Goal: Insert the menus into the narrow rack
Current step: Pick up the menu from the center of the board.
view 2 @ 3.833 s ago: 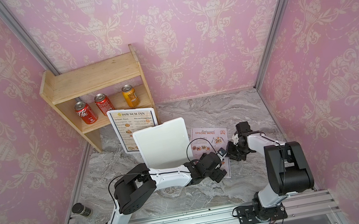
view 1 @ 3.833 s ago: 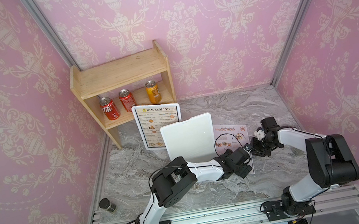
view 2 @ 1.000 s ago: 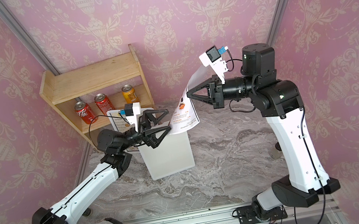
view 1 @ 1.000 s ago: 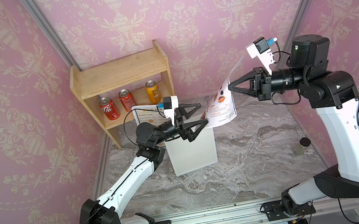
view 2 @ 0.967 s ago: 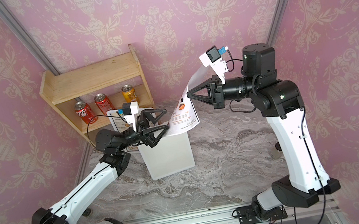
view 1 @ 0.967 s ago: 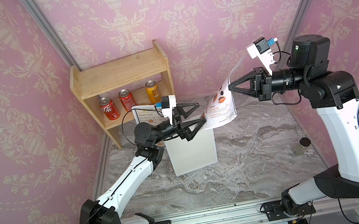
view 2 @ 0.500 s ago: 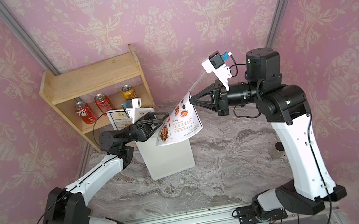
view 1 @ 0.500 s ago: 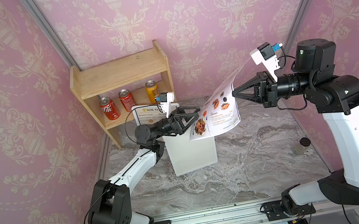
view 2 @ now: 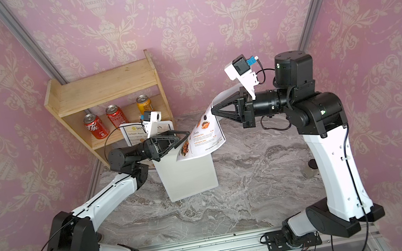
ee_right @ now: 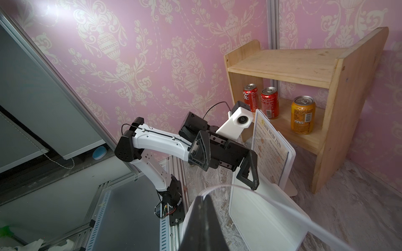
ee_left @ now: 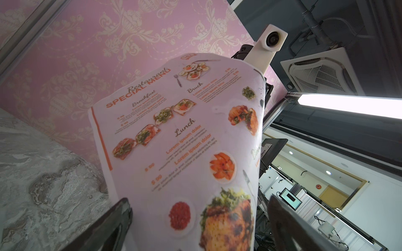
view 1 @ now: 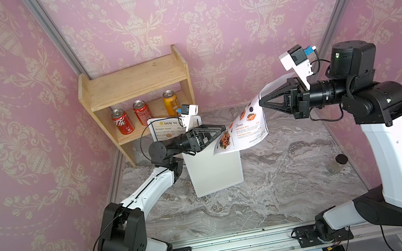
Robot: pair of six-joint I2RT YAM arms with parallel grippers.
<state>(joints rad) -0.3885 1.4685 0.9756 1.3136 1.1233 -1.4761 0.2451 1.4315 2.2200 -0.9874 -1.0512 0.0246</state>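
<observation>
The pale special menu [view 1: 244, 129], light and limp enough to curl, hangs mid-frame in a top view over the white rack [view 1: 214, 174], pinched at its side edge by the right hand [view 1: 261, 100]; the wide-spread left hand [view 1: 219, 130] would probably best steady its sagging lower corner.

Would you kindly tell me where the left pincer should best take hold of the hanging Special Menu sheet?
Probably the lower corner of the Special Menu sheet nearest the left pincer, approached sideways from the wooden shelf side with one finger on each face. The right pincer pinches its side edge, so the sheet droops and curls above the white rack; steadying that free corner should flatten it.
</observation>
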